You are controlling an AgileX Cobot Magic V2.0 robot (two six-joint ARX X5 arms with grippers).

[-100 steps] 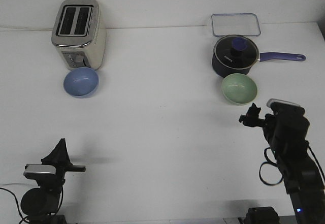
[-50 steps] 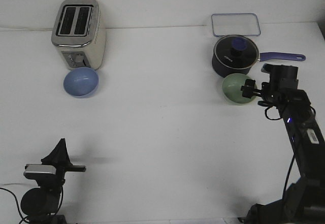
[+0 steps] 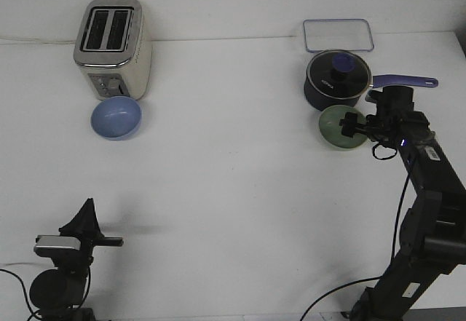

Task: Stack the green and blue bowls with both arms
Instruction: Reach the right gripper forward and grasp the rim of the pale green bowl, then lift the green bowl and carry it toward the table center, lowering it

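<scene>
Your right gripper [image 3: 348, 123] sits over the green bowl [image 3: 336, 128], just in front of the saucepan [image 3: 337, 81], finger spread unclear, so closing off-centre could tip the rim or shove it against the pan, while the blue bowl [image 3: 116, 116] waits by the toaster [image 3: 113, 46].

White table [image 3: 233, 190] meets plain white wall [image 3: 218, 1] — light even, soft.
</scene>
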